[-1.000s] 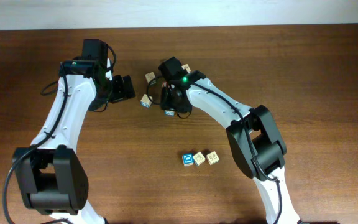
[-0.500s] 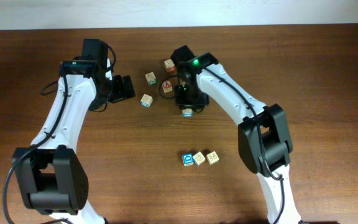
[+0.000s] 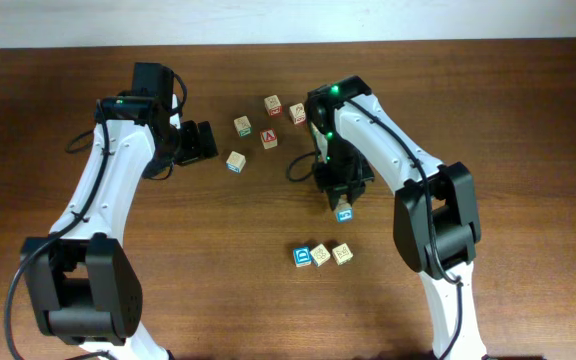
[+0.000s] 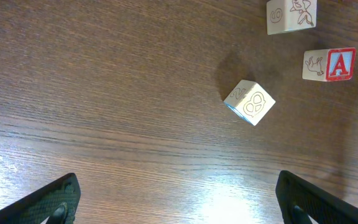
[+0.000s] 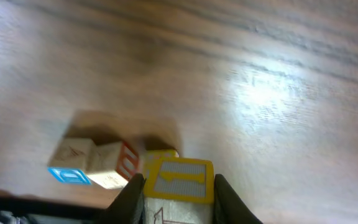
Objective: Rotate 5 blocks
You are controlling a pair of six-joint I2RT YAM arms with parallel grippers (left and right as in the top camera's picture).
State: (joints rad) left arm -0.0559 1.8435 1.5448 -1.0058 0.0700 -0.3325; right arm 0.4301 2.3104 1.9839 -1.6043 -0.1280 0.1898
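Note:
My right gripper (image 3: 344, 206) is shut on a light-wood block (image 3: 345, 213) that shows a blue face from above. It hangs just behind a row of three blocks (image 3: 321, 255). In the right wrist view that held block (image 5: 179, 182) shows a yellow-framed face between my fingers (image 5: 132, 198), and the row's blue-faced block (image 5: 72, 173) lies below to the left. A block with a blue edge (image 3: 235, 161) and a green-marked one (image 3: 242, 125) lie near my left gripper (image 3: 198, 142), which is open over bare wood. The left wrist view shows the same near block (image 4: 249, 102), tilted, ahead of the wide-apart fingertips (image 4: 58, 198).
A cube with a red "A" (image 3: 269, 138) and two orange/red-marked cubes (image 3: 273, 104) (image 3: 298, 113) sit at the back centre. The red "A" cube (image 4: 330, 65) also shows at the left wrist view's right edge. The right arm's links stretch over the table's right middle.
My right gripper has carried its block from the back cluster forward and to the right, toward the row of three. Its jaws have closed tighter. The left arm has not moved.

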